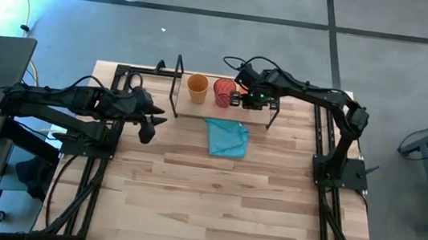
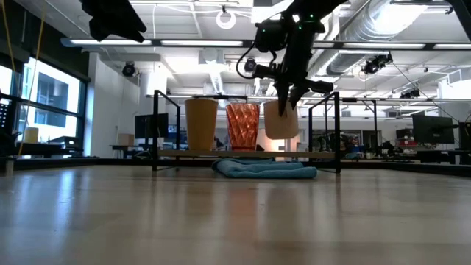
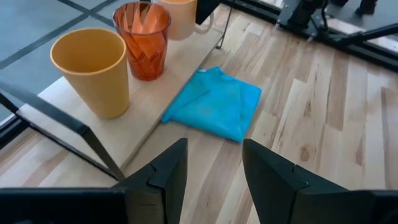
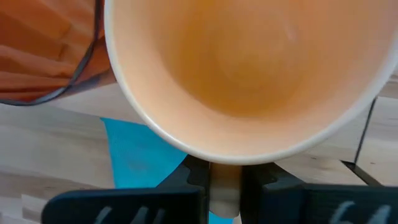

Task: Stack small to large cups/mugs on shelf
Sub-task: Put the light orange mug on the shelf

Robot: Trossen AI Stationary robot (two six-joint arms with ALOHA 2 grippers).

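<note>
On the shelf (image 1: 199,109), a light-wood board in a black wire frame at the table's far side, a mustard-tan tumbler (image 1: 197,87) and a dark red ribbed cup (image 1: 223,91) stand upright side by side. My right gripper (image 1: 238,99) is shut on a pale orange mug (image 2: 281,119), right of the red cup and just above the board. My left gripper (image 1: 149,125) is open and empty, left of the shelf above the table. Its wrist view shows the tumbler (image 3: 93,68), the red cup (image 3: 142,37) and the mug (image 3: 180,15). My right gripper pinches the mug's handle (image 4: 225,183) between its two fingers (image 4: 194,180), just outside the rim. The fingers come from above, pointing down. The mug hangs below them, mouth up and slightly tilted, its base (image 2: 281,137) a little clear of the shelf board.
A folded blue cloth (image 1: 226,137) lies on the table just in front of the shelf. The shelf's black upright posts (image 2: 337,129) stand at its corners, close to the held mug. Bare wooden tabletop (image 1: 221,202) spreads toward the near edge.
</note>
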